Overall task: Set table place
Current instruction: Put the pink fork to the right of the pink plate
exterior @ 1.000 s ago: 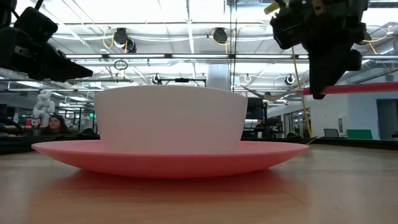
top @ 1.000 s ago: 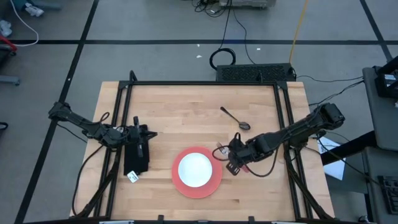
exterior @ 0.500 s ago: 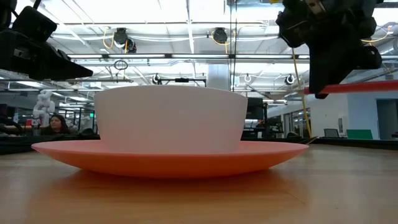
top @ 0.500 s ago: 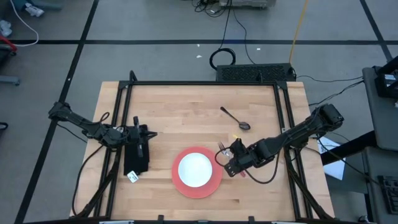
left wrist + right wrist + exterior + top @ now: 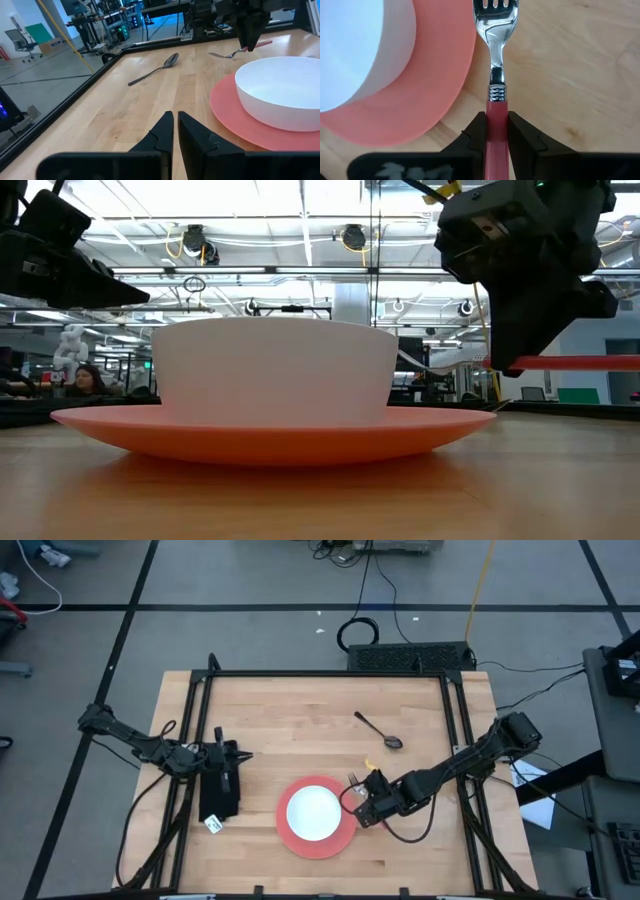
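My right gripper (image 5: pixel 366 804) is shut on a fork with a red handle (image 5: pixel 496 125), just right of a pink plate (image 5: pixel 345 836) that carries a white bowl (image 5: pixel 312 812) on the light-wood table (image 5: pixel 300 710). The fork's tines (image 5: pixel 495 6) point toward the table's far edge, beside the plate's rim (image 5: pixel 451 75). In the low view the right gripper (image 5: pixel 515 360) hangs above the tabletop. My left gripper (image 5: pixel 175 125) is shut and empty, low over the table's left side (image 5: pixel 240 755). My right gripper pinches the fork's red handle (image 5: pixel 496 117) between its two fingers, just behind the ribbed metal collar (image 5: pixel 496 93). The fingers come slanting down from above. The fork lies level (image 5: pixel 590 363), a little above the table, its metal part reaching out past the fingertips.
A metal spoon (image 5: pixel 378 728) lies on the table beyond the plate, toward the far right; it also shows in the left wrist view (image 5: pixel 155 72). A black object with a white tag (image 5: pixel 218 798) lies by the left gripper. Black frame rails (image 5: pixel 460 740) run along the table's sides.
My right gripper has gone down and toward the table's near-left, closer to the plate, carrying the fork. The fork stays level and now hangs lower, close beside the plate's right rim.
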Robot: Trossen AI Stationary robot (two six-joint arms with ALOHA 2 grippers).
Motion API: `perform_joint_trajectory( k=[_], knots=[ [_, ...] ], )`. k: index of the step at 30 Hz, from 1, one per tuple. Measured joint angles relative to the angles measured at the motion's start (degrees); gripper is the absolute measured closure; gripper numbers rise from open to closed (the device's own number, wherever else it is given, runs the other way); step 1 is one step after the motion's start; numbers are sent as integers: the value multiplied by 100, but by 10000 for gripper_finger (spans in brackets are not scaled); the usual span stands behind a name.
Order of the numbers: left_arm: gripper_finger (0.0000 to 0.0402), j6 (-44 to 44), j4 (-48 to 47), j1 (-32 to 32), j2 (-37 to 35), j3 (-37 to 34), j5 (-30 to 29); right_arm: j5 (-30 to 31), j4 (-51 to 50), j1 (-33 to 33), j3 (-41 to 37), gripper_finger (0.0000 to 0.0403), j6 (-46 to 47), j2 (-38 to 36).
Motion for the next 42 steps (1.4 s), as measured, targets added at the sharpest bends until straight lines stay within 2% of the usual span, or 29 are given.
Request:
perform_joint_trajectory(
  k=[8,20,30,34,42],
  knots=[
    [371,42,0,0,0,0,0,40,1,-37,0,362,168,0],
    [371,138,0,0,-1,0,0,702,-211,328,0,362,1046,-2],
    [371,111,0,0,-2,0,-2,725,-166,395,0,362,1156,-2],
    [371,120,0,0,-2,1,-2,749,-193,625,0,362,1495,0],
    [371,118,0,0,0,0,-2,1168,-338,1025,-17,362,2380,55]
  ],
)
